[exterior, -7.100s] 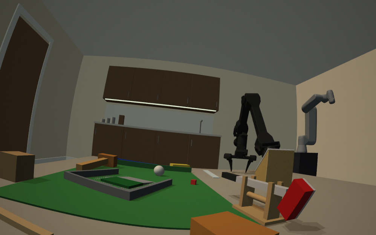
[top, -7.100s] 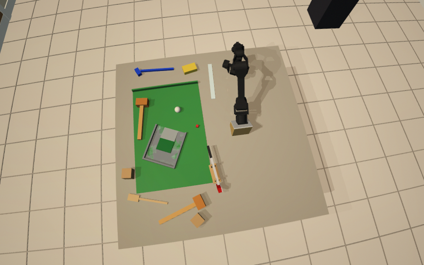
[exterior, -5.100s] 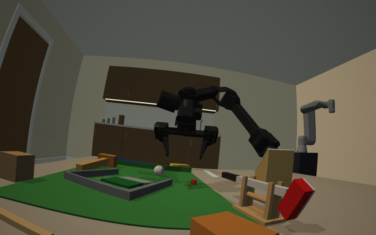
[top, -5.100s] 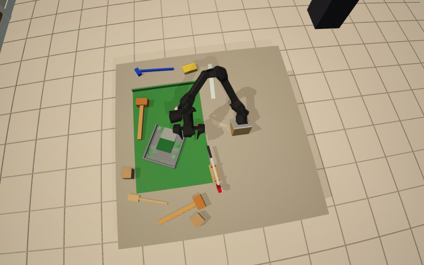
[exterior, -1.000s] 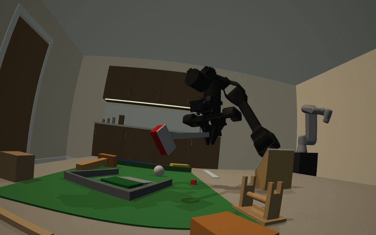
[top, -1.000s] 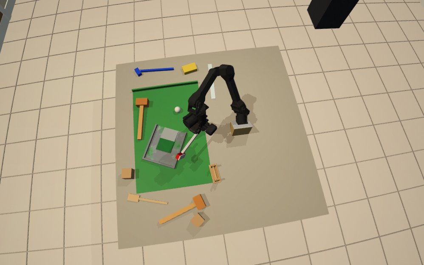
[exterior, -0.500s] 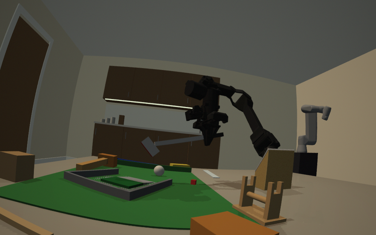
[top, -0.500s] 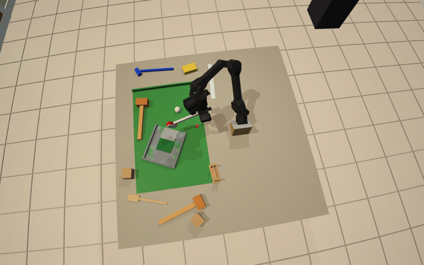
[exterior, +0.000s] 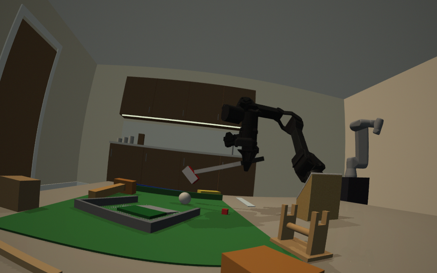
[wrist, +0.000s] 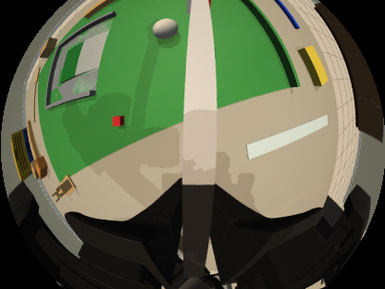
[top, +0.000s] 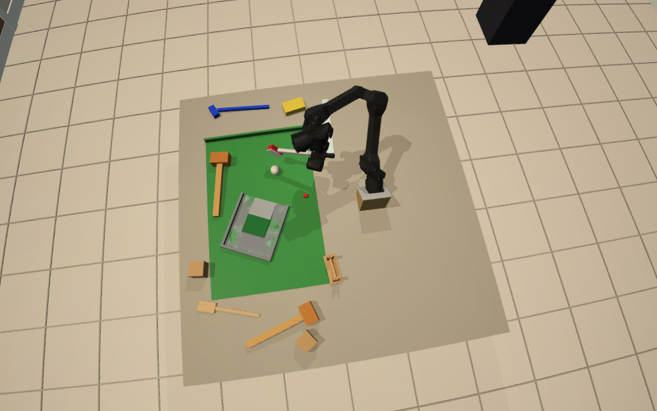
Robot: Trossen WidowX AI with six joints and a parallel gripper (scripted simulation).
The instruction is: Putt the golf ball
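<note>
Gripped the red putter by its dark handle in the nearly closed tool. Hung tilted, head above the green mat, apart from the golf ball.

The putter had a red head with pale face, a whitish shaft and a dark grip, which was held in the hand. In the exterior view it hung tilted, head lower, near the centre. The white golf ball lay below the head there, apart from it. The light grey ramp adjoined the dark, square raised green, left of centre in the top view.
</note>
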